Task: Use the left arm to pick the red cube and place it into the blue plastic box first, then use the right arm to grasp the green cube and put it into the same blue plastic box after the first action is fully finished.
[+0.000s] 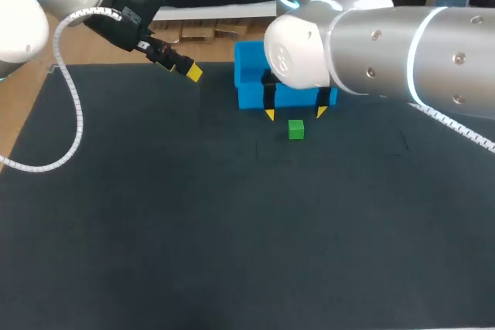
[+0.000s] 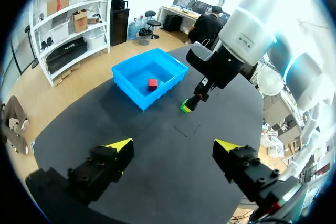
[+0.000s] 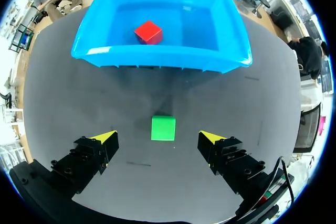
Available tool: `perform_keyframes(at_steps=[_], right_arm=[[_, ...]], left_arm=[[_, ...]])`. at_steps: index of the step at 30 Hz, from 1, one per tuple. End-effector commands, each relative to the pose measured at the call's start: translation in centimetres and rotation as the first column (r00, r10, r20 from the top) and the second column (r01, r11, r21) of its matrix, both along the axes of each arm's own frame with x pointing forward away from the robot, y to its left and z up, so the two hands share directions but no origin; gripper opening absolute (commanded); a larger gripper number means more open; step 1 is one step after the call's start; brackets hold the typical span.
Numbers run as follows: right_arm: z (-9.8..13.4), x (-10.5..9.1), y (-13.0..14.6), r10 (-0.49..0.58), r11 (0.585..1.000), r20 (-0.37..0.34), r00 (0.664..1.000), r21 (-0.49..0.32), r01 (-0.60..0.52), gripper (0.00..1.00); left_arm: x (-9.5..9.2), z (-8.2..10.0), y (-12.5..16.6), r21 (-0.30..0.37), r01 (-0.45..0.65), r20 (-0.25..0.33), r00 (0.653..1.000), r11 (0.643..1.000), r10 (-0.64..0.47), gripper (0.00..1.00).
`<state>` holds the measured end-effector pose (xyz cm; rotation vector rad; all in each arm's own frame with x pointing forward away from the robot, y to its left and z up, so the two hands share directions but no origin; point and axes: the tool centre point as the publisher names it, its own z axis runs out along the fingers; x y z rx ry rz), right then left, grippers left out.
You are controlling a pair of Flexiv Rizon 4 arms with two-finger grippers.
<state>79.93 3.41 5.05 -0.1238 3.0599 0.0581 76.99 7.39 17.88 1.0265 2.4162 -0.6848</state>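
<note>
- On the dark table, the first step looks done. The second is in hand, the right arm's grasp of the green cube.
- The right arm reaches over the middle with its wrist pointing down. The right gripper is spread and hangs above the cube, touching nothing.
- The left arm is held off at the far left, and the left gripper is spread and empty.
- The blue plastic box stands just behind the green cube.
- Next, I judge, the right gripper must drop straight down, then close squarely on the green cube.
- The red cube lies inside the box.
</note>
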Motion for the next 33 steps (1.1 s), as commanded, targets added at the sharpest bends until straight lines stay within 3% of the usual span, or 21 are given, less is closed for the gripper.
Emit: perform_keyframes(at_steps=[1, 33], right_arm=[[-0.6, 0.3, 0.2, 0.003, 1.000, -0.007, 1.000, -0.006, -0.003, 1.00], [-3.9, -0.2, 0.1, -0.003, 1.000, -0.015, 1.000, -0.018, 0.003, 1.00]], left_arm=[[-0.1, 0.0, 0.1, -0.003, 0.000, 0.003, 1.000, 1.000, 0.000, 1.00], [-0.1, 0.0, 0.1, -0.003, 0.000, 0.003, 1.000, 1.000, 0.000, 1.00]])
